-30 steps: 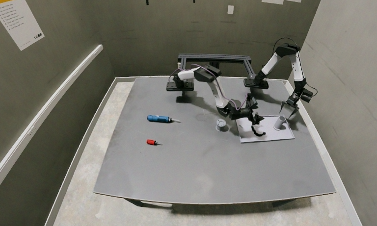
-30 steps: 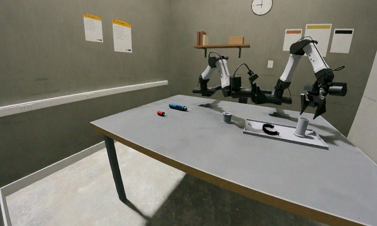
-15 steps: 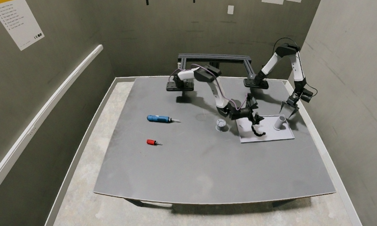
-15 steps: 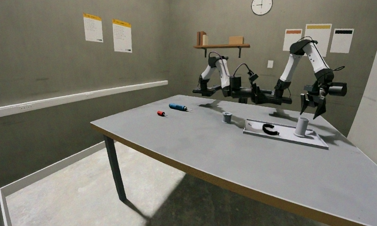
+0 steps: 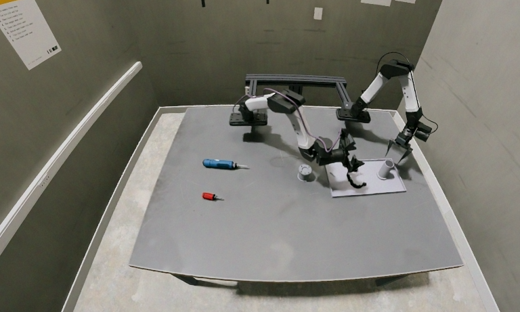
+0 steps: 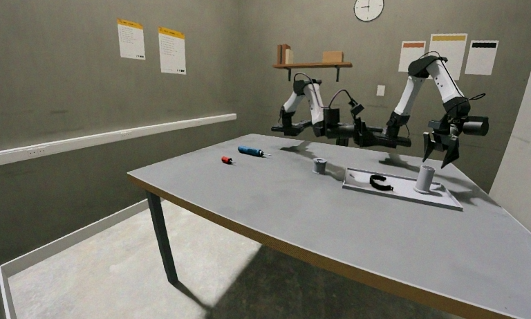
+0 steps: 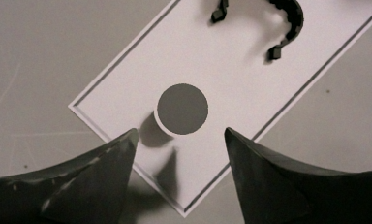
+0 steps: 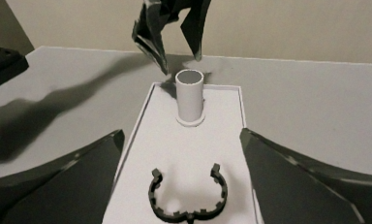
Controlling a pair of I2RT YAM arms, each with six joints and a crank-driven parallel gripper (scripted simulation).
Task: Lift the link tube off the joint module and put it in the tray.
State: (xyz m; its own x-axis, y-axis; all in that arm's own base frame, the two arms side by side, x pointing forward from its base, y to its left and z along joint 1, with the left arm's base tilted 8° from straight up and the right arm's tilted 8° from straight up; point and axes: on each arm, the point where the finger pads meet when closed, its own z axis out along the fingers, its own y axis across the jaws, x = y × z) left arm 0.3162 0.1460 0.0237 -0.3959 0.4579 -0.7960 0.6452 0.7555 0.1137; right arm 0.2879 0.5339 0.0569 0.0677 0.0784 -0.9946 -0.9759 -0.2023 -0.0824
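The link tube (image 5: 386,168) (image 6: 424,179) (image 7: 160,126) (image 8: 190,100) stands upright inside the tray (image 5: 364,191) (image 6: 395,197) (image 7: 116,93) (image 8: 145,151), apart from the joint module (image 5: 305,172) (image 6: 319,165), which stands on the table (image 5: 245,224) (image 6: 274,198) outside the tray. A black clip (image 5: 354,185) (image 6: 373,181) (image 7: 295,20) (image 8: 224,192) lies in the tray, apart from the tube. The left gripper (image 5: 394,158) (image 6: 433,163) (image 7: 181,130) (image 8: 184,67) is open above the tube, and the right gripper (image 5: 357,167) (image 6: 372,136) (image 8: 182,131), also open and holding nothing, is above the tray near the clip.
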